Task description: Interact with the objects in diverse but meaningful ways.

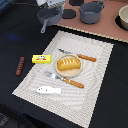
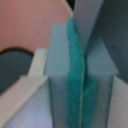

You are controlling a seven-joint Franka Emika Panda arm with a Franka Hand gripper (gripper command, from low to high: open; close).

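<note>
Pincer (image 1: 52, 6) is parked at the very top of the exterior frame, a bit left of centre. In the wrist view the pincer (image 2: 80, 75) fills the picture. Its two teal pads (image 2: 74, 60) are pressed flat together with only a thin seam showing, so it's closed on the grey saucepan's thin rim.

Biggest thing: the black tabletop (image 1: 15, 35), which covers most of the frame. A pale striped placemat (image 1: 92, 67) is spread diagonally across the middle. A pinkish-tan board (image 1: 107, 30) is set in the upper right, with a big grey pot (image 1: 91, 12) on it.

The grey long-handled saucepan (image 1: 47, 17) is seen just under the pincer at upper centre-left, its handle pointing down. The pincer is gripping it.

At the centre of the mat a round plate (image 1: 59, 70) is laid out with the golden bread loaf (image 1: 68, 63) on it. The white fish (image 1: 48, 90) is placed at the mat's lower left corner. The orange-handled fork (image 1: 67, 80) is lying just below the plate and the orange-handled knife (image 1: 80, 56) just above it, both angled the same way.

The yellow butter block (image 1: 41, 59) is sitting at the mat's left edge. The red-brown sausage (image 1: 20, 65) is left off the mat, on the black, further left.
</note>
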